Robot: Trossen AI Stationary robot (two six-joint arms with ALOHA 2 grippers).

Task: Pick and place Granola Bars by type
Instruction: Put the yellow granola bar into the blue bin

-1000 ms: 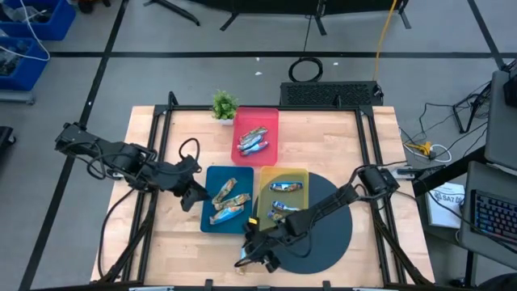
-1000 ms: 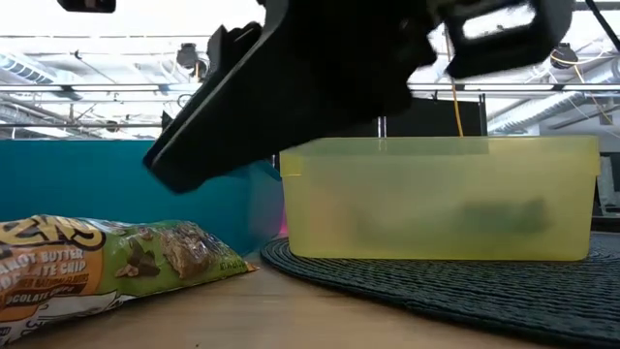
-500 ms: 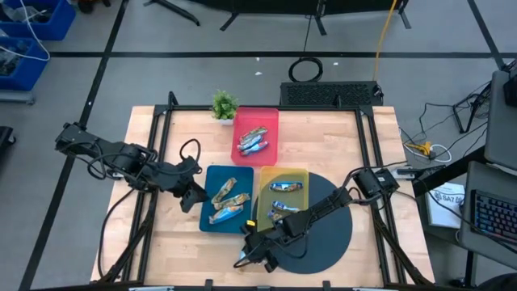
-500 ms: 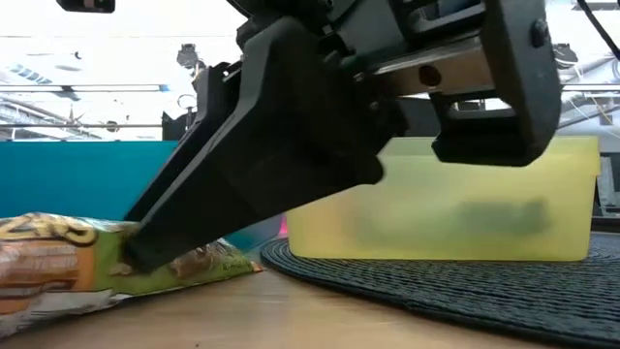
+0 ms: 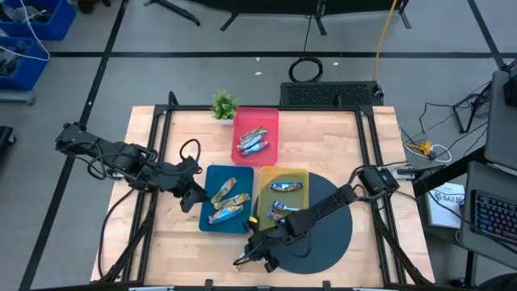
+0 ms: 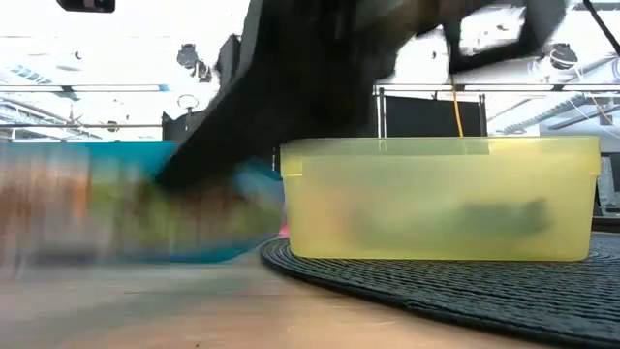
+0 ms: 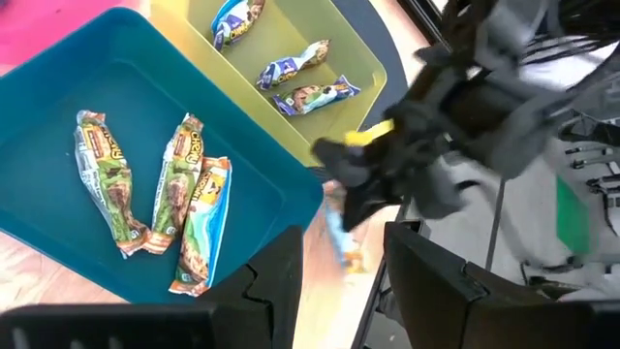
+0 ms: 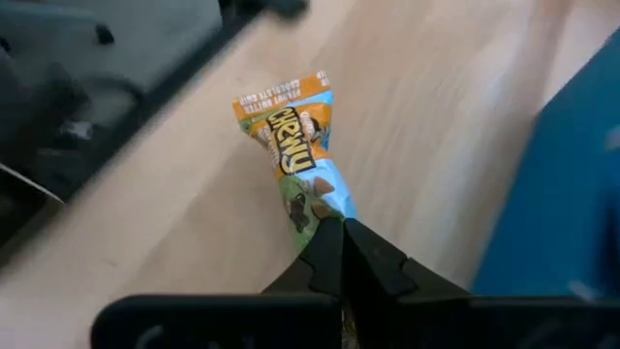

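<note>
My right gripper [image 5: 249, 252] is near the table's front edge, left of the dark round mat [image 5: 331, 234], shut on a granola bar [image 8: 289, 145] in an orange, green and blue wrapper. In the low view that bar [image 6: 126, 208] is a blur. My left gripper [image 5: 192, 200] waits open beside the blue tray's left wall, with nothing between its fingers [image 7: 281, 276]. Three bars lie in the blue tray [image 7: 145, 87], three in the yellow tray [image 7: 281, 34], and more in the red tray [image 5: 271, 117]. My right gripper pinches the bar's near end [image 8: 325, 215] between its two fingers, which lie along the bar. The rest of the bar sticks out ahead of the fingertips over the wooden table. In the low view the bar seems off the wood.
A small green plant [image 5: 224, 105] stands at the red tray's far left corner. The yellow tray [image 6: 436, 194] stands partly on the dark mat [image 6: 436, 281]. Bare wood lies at the table's near left and far right.
My right gripper has come down on the bar near the table's front edge and shut on its end. The bar, which lay flat on the wood, now shows higher and blurred in the low view.
</note>
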